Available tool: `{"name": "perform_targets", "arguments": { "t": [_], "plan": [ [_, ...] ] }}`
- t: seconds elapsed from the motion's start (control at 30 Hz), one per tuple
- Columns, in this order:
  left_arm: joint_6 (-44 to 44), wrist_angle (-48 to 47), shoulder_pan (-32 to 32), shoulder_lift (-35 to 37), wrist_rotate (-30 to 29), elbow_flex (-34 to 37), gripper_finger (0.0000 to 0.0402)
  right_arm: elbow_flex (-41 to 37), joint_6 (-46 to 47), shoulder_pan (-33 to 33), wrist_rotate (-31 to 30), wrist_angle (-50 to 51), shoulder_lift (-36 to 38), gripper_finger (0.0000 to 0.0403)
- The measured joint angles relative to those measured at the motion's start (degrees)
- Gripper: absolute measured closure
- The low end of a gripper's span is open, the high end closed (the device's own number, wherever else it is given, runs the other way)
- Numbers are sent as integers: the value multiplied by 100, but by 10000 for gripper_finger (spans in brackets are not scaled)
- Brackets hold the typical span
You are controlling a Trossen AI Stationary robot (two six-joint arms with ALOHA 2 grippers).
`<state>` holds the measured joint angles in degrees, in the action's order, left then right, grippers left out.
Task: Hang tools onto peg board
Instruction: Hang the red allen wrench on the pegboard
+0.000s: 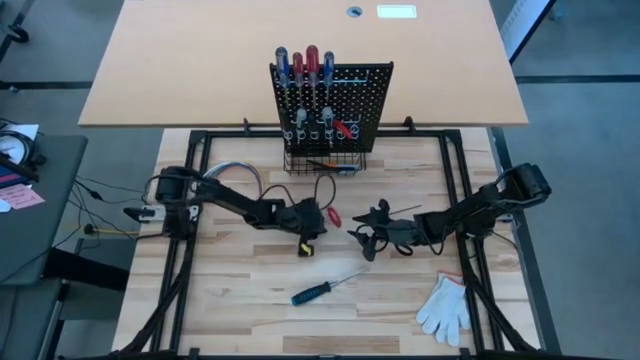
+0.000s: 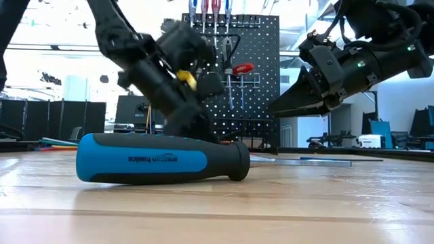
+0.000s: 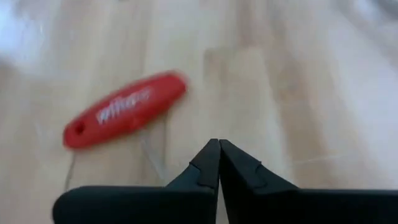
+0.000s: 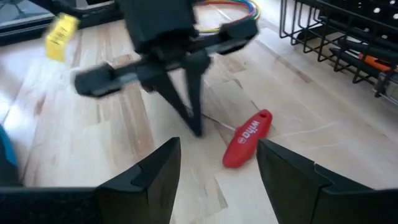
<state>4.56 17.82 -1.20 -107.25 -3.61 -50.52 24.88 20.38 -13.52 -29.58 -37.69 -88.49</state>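
Note:
A small red-handled tool (image 3: 124,109) lies flat on the wooden table with a thin metal shaft (image 4: 214,123); the high view shows its handle (image 1: 333,215) between the two arms. My left gripper (image 3: 218,146) is shut, its fingertips (image 4: 196,127) down at the table just beside that shaft. My right gripper (image 4: 216,163) is open and hovers short of the red handle (image 4: 247,138), holding nothing. A blue-handled screwdriver (image 1: 322,291) lies on its side nearer the front. The black peg board (image 1: 335,105) stands at the far side with several screwdrivers in its rings. My left gripper's shut fingertips (image 4: 196,127) point slanting down at the table beside the red tool's thin shaft. Nothing shows between the fingers. Whether the tips touch the shaft or the tabletop, I cannot tell.
A black wire basket (image 1: 320,160) sits at the peg board's base. A white glove (image 1: 445,308) lies at the near right. Looped coloured wires (image 1: 235,170) lie at the far left. In the low view the blue screwdriver handle (image 2: 156,159) fills the foreground.

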Motion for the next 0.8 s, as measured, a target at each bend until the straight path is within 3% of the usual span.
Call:
{"name": "perform_targets", "arguments": {
  "t": [0.1,0.23,0.43,0.53,0.67,0.8],
  "plan": [
    [-147,-205,-104,400,-367,-13,387,0,12,7,-2,53,0,184],
    [-246,-442,-111,543,-877,-21,342,0,13,2,-1,102,0,184],
    [-487,129,-38,-235,-1016,-18,258,1,15,4,-5,117,0,184],
    [-604,199,-43,-451,-1524,-47,244,0,15,4,-7,129,0,184],
    [-515,87,-45,-510,-1528,-59,280,0,17,-17,-7,128,0,184],
    [-540,70,-6,-514,-1151,-57,373,0,17,-92,-27,133,0,184]
  ]
}}
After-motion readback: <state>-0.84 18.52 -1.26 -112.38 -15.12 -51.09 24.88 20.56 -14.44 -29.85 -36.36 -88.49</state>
